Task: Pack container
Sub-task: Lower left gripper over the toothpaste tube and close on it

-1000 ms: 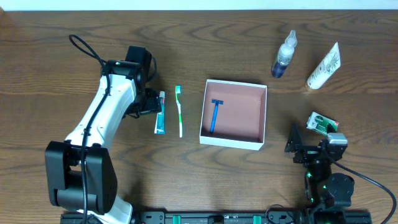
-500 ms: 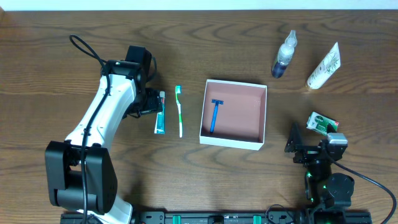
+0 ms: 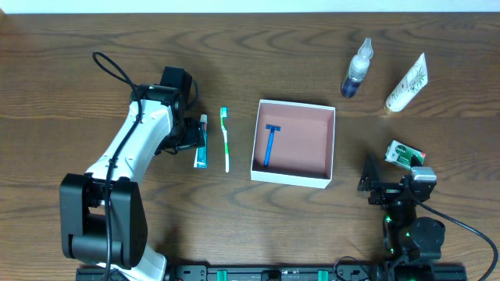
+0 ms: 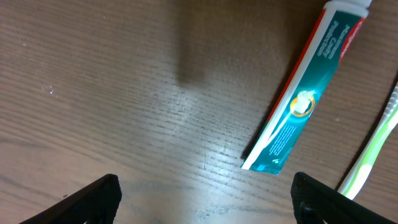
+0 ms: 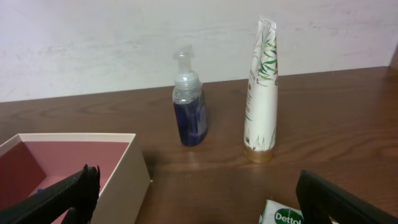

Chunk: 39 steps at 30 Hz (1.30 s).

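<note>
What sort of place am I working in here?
Probably a lab test bench, not a bathroom: wooden table, plain white wall, toiletries like the toothpaste laid out around the container.

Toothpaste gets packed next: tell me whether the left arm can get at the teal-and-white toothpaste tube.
Probably yes. The left gripper is open beside the teal-and-white toothpaste tube, nothing between them; the green toothbrush lies apart on its far side.
</note>
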### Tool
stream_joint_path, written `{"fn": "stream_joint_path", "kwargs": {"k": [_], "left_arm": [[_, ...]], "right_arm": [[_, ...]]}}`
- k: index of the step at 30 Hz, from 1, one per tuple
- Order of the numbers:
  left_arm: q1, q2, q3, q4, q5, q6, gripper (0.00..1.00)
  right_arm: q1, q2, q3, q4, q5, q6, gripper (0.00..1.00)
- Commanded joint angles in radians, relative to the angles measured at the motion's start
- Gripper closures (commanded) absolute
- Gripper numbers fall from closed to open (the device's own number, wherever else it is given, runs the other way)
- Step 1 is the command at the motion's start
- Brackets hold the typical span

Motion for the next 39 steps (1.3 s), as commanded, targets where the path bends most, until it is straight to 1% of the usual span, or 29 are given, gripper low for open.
{"fn": "stream_joint_path", "kwargs": {"k": [1,19,24,39], "left_arm": [[0.004,0.006,0.001,0.003,0.000,0.006,0.12],[0.003,0.006,0.000,0.028,0.000,0.006,0.12],[0.003,0.006,0.000,0.045,0.090,0.044,0.12],[0.003,0.006,0.000,0.059,0.094,0.052,0.12]], "right_arm": [[-0.006,-0.006,-0.002,-0.004,-0.003,-0.010,0.01],[-0.006,-0.006,-0.002,-0.004,-0.003,-0.010,0.01],[-0.006,-0.006,-0.002,-0.004,-0.003,-0.010,0.01],[-0.006,-0.006,-0.002,-0.004,-0.003,-0.010,0.01]]}}
